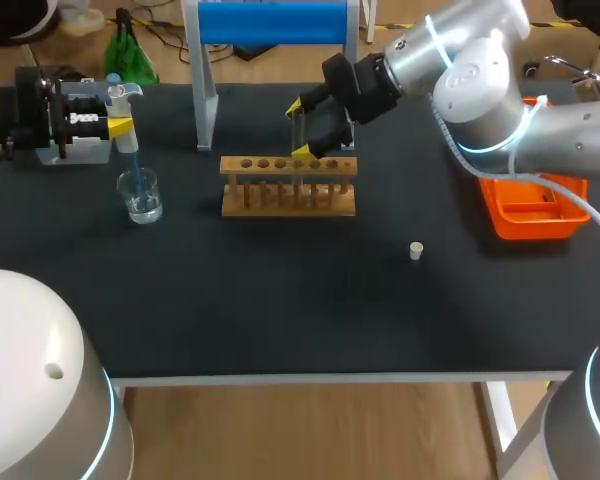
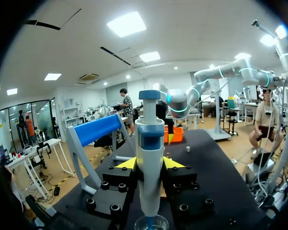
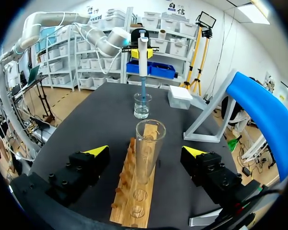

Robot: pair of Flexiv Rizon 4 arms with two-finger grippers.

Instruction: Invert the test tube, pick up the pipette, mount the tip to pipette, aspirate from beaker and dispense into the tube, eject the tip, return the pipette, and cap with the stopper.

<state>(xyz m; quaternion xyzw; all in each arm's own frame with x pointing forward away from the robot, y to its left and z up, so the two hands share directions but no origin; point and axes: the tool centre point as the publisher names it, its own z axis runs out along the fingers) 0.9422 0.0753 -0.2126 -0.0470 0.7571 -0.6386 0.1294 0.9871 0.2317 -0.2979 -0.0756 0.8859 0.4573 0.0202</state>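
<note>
Left gripper pinching white-blue pipette, blue tip seemingly in beaker, right gripper spread.

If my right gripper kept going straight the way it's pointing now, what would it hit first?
Most likely the test tube, standing upright in the wooden rack between the right gripper's open fingers. The beaker and pipette lie farther along that line, though depth is unclear.

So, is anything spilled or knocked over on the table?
No, nothing stands out. The test tube stands upright in the wooden rack, the pipette points straight down into the beaker, and the little white stopper sits by itself on the table. No spills show.
</note>
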